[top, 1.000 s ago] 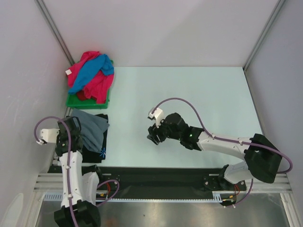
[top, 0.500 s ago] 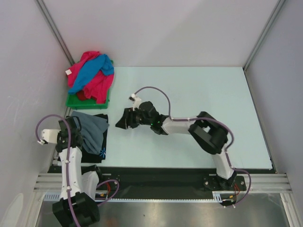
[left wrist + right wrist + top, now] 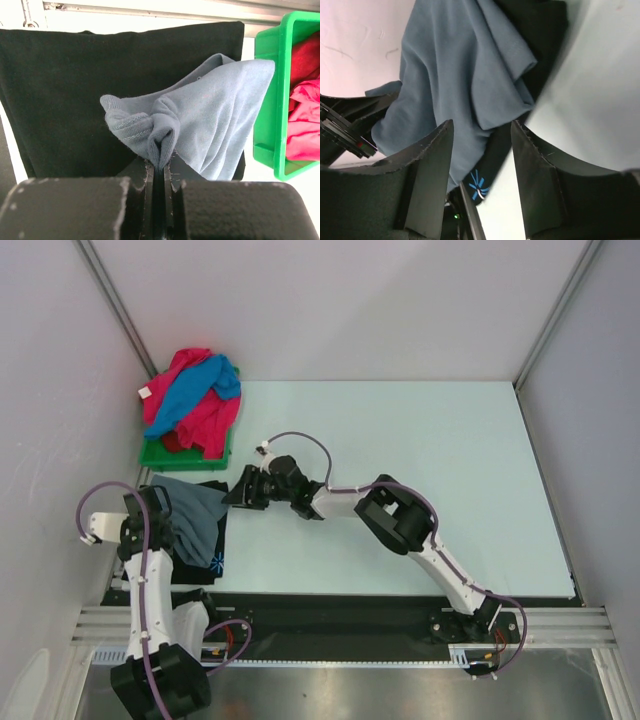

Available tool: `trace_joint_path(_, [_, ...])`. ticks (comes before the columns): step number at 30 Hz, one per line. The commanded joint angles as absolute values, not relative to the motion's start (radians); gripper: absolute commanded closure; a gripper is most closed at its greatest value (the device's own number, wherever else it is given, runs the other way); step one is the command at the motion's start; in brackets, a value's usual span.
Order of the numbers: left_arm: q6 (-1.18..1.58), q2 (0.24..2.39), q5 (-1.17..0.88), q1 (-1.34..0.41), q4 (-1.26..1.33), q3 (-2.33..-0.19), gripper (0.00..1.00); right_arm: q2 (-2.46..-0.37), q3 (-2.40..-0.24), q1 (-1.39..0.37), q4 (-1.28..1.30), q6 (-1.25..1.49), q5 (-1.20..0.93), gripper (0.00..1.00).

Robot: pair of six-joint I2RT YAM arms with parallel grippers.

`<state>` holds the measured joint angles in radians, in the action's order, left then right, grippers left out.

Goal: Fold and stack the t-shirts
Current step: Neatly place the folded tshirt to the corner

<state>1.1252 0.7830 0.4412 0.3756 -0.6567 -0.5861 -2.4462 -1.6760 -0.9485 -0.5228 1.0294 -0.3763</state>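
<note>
Now | tray (image 3: 160,457): coloured shirts (image 3: 195,400) | left tool (image 3: 160,167) clamps grey shirt (image 3: 220,110) | right tool (image 3: 481,129) agape, empty

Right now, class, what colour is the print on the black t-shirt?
Blue-white print; right wrist view shows it best.

Soft, matt knitted cloth of the slate-grey t-shirt (image 3: 215,115), hem visibly stitched, over the matt black t-shirt (image 3: 60,90) beneath it; beside it, the glossy smooth plastic green tray (image 3: 265,100); grainy matt-black left claw (image 3: 159,167).

Right hand (image 3: 233,496) swung left across table (image 3: 430,440), now beside grey t-shirt (image 3: 195,508)
</note>
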Motion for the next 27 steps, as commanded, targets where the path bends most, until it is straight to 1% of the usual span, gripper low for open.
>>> trace_joint_path(1, [1.118, 0.785, 0.417, 0.385, -0.652, -0.62, 0.97, -2.479, -1.749, -0.966, -0.511, 1.058, -0.347, 0.46])
trace_joint_path(4, [1.114, 0.782, 0.42, 0.385, -0.653, -0.627, 0.98, -2.508, -1.769, -0.968, -0.492, 1.058, -0.333, 0.46])
trace_joint_path(11, [1.103, 0.784, 0.431, 0.385, -0.65, -0.643, 0.98, -2.505, -1.727, -0.969, -0.492, 1.037, -0.304, 0.45])
trace_joint_path(17, [1.1, 0.793, 0.428, 0.385, -0.643, -0.647, 0.98, -2.543, -1.79, -0.966, -0.48, 1.029, -0.319, 0.47])
trace_joint_path(23, [1.097, 0.805, 0.428, 0.385, -0.635, -0.644, 0.99, -2.563, -1.83, -0.965, -0.473, 1.025, -0.327, 0.58])
trace_joint_path(27, [1.097, 0.813, 0.43, 0.383, -0.63, -0.641, 0.99, -2.562, -1.841, -0.96, -0.476, 1.022, -0.337, 0.7])
